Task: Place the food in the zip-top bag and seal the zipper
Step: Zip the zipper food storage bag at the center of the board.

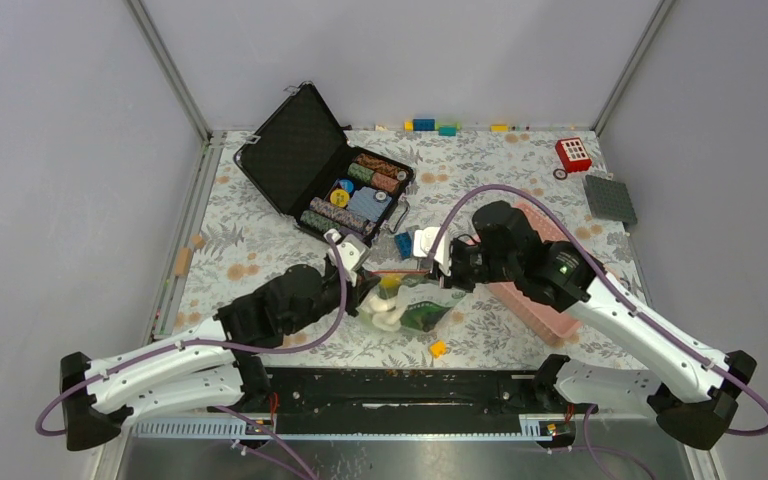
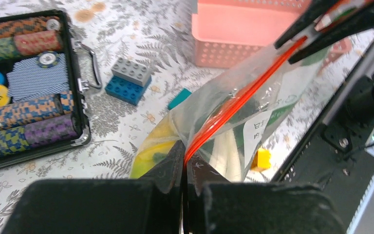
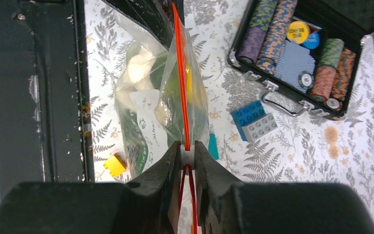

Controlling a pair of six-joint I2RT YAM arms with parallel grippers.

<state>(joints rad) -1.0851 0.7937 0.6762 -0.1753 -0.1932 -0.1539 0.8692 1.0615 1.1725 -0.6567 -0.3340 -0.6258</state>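
1. At 6 o'clock, the left gripper (image 2: 185, 155) is clamped on the zipper (image 2: 233, 103).
2. The zip-top bag (image 2: 272, 85) stretches toward 2 o'clock, where the right gripper (image 2: 292, 48) pinches the same strip.
3. The blurred yellow and white shapes inside are probably food (image 2: 151, 146).
4. A pink basket (image 2: 238, 34) sits at 12 o'clock.

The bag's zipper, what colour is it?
The zipper is orange-red, clearest in the right wrist view.

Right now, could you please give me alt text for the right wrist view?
The right gripper pinches the orange-red zipper of a clear zip-top bag holding toy food; an open poker-chip case sits on the floral table.
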